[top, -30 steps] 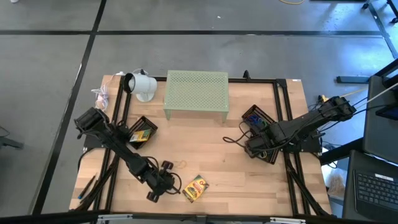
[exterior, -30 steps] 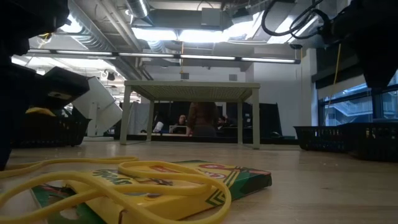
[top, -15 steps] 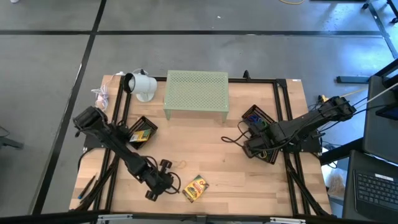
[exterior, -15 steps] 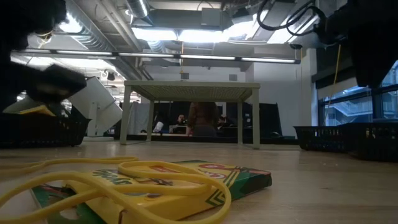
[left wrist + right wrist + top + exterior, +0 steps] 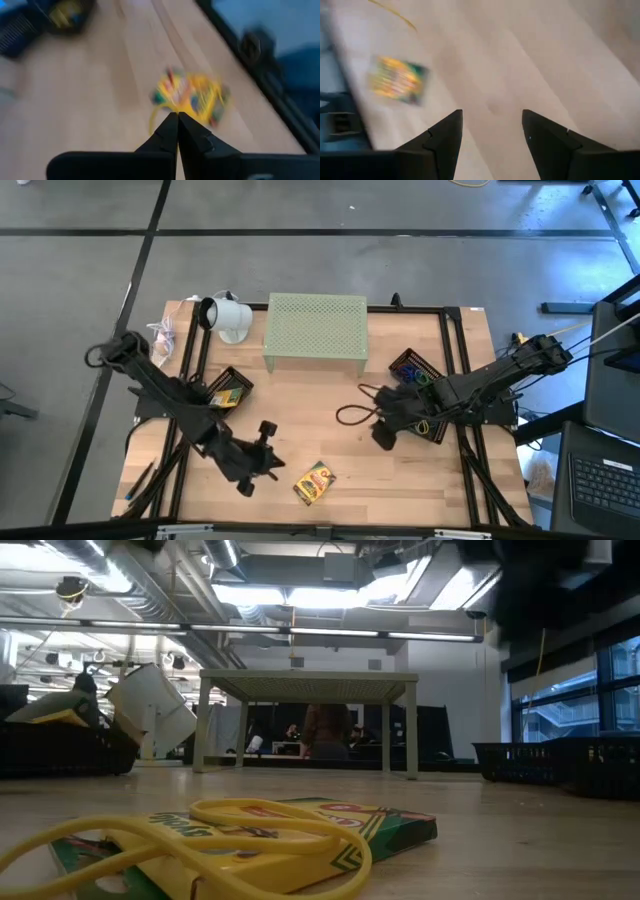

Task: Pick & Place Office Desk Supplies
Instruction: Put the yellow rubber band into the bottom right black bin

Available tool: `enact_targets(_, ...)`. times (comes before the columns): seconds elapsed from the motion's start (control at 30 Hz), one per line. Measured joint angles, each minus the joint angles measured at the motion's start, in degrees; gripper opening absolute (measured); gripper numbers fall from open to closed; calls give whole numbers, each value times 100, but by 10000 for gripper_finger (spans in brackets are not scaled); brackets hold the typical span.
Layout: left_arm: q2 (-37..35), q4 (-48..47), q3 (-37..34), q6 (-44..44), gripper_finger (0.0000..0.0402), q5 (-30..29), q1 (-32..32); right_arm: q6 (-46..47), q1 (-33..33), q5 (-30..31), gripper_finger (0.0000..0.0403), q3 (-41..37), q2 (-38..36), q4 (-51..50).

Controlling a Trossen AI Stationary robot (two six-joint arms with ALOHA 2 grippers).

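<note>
A: What's changed on the left?
B: The left gripper [image 5: 272, 448] has pulled back from the crayon box [image 5: 314, 482], fingers pressed together on nothing. The box lies on the table [image 5: 330, 420] near the front edge, a yellow band [image 5: 250, 835] draped on it.
A: And right?
B: The right gripper [image 5: 381, 432] has swung out of its tray [image 5: 420, 370] over bare wood, fingers spread, empty.

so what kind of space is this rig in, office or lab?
Looks like a lab or workshop, probably not an office. The wooden table stands on a bare grey concrete floor. In the low view exposed ceiling ducts and strip lights run overhead. A person sits at a desk behind.
</note>
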Motion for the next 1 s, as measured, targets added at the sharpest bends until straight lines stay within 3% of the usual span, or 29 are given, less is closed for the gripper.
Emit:
enact_targets(0.23,-462,957,4,1206,2,-768,0,-2882,0,180,207,2,0,2501)
enact_targets(0.5,-551,2328,4,2897,2,-910,86,-5199,-1,79,207,8,232,4359)
enact_targets(0.73,-551,3077,7,3773,2,-901,383,-5621,-2,-86,207,9,822,5539)
enact_targets(1.0,-551,3315,9,3868,1,-330,875,-5618,-120,-265,207,2,1189,6243)
